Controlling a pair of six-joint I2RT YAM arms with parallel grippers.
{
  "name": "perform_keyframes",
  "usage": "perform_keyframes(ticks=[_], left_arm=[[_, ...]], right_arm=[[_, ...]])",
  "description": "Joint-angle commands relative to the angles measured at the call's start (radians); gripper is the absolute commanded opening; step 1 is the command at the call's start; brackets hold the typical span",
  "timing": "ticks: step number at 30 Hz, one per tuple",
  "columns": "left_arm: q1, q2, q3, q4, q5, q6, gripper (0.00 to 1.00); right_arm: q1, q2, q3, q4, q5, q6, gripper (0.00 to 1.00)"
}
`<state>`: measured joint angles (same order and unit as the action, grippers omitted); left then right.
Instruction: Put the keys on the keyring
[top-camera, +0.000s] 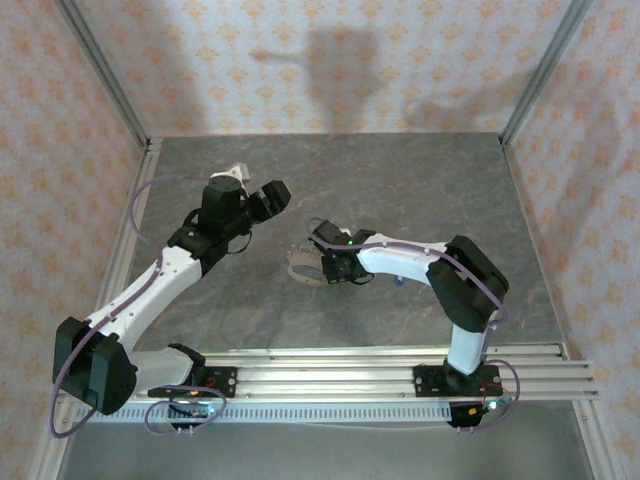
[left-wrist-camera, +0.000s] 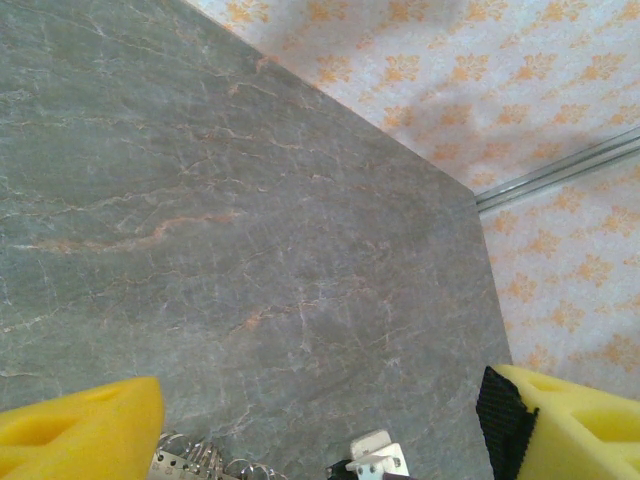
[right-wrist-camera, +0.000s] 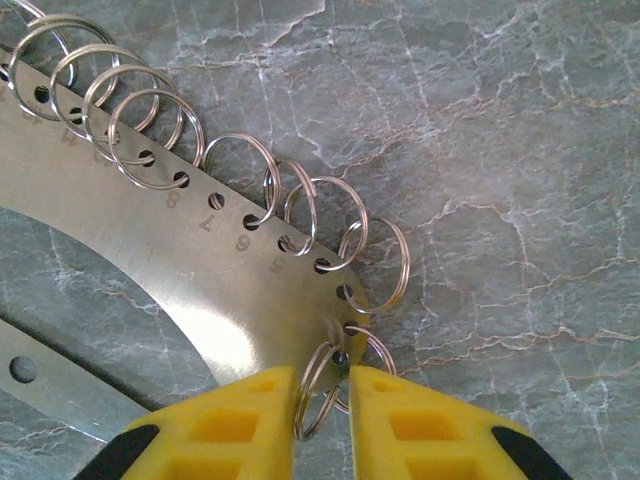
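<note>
Our right gripper (right-wrist-camera: 322, 400) has its jaws nearly together around an end split ring (right-wrist-camera: 301, 405) of the keyring (right-wrist-camera: 150, 250), which lies on the table (right-wrist-camera: 500, 150); a firm clamp we cannot tell. The left gripper (left-wrist-camera: 325, 420) stands wide apart.

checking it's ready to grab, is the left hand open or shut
Open: the left hand has its yellow fingers standing far apart, gripping nothing.

Curved silver metal plate (right-wrist-camera: 200, 270) with numbered holes, which lay on a grey marbled tabletop (right-wrist-camera: 500, 150). Silver wire split rings (right-wrist-camera: 240, 175) hung in a row along the plate's outer edge. At the plate's end, the right gripper (right-wrist-camera: 322, 372) set its yellow fingers (right-wrist-camera: 230, 420) either side of the last split ring (right-wrist-camera: 312, 400), leaving a narrow gap.
</note>
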<state>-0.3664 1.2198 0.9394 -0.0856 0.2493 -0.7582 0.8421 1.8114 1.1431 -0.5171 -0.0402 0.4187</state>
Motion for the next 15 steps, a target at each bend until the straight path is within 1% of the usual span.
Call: perform_keyframes(ticks=[1, 15], left_arm=[[0.001, -0.018, -0.007, 0.027, -0.021, 0.014, 0.84], [0.001, -0.019, -0.009, 0.027, -0.02, 0.013, 0.84]], right_arm=[[0.008, 0.008, 0.014, -0.035, 0.037, -0.008, 0.19], [0.008, 0.014, 0.009, -0.034, 0.045, -0.011, 0.06]])
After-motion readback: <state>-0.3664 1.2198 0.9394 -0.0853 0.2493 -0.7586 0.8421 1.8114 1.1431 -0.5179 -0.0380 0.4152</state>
